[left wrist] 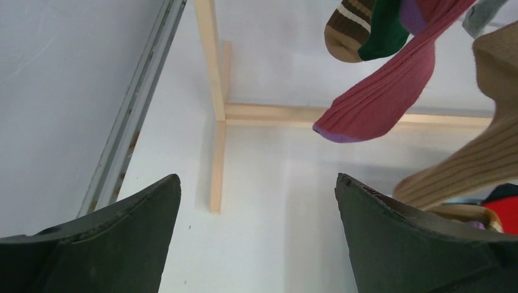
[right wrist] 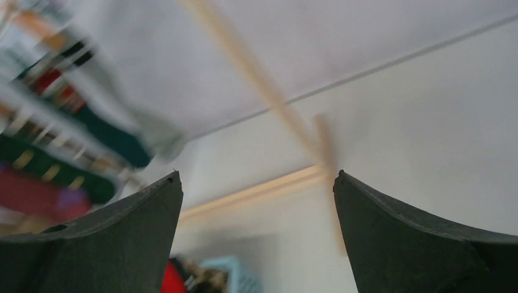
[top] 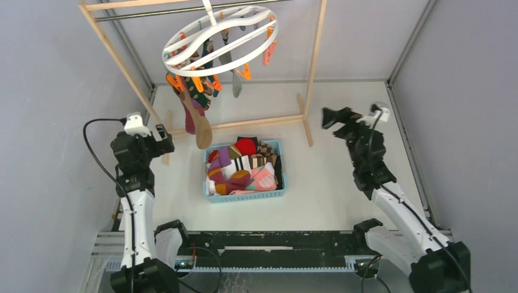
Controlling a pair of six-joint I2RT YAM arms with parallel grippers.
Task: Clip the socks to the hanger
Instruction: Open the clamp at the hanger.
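Socks of mixed colours and patterns lie heaped in a small rectangular blue plastic basket at the centre of the top view, on the white table. In the upper middle of the frame the large white round plastic hanger hangs tilted under the light wooden rack frame. Orange and pink clips dangle from its ring, and several clipped socks droop from its left side. The left gripper hovers at middle left and the right gripper at middle right, both well apart from the basket and spread wide with nothing held. The left wrist view shows that gripper's dark fingers at the bottom corners, far apart and empty. A pink-red ribbed sock with a purple toe hangs at upper right, a tan ribbed sock at the right edge, and a brown striped sock and a green sock at the top. The right wrist view is blurred: its fingers stand equally wide and empty, with smeared hanging socks at the left edge and the basket at bottom centre.
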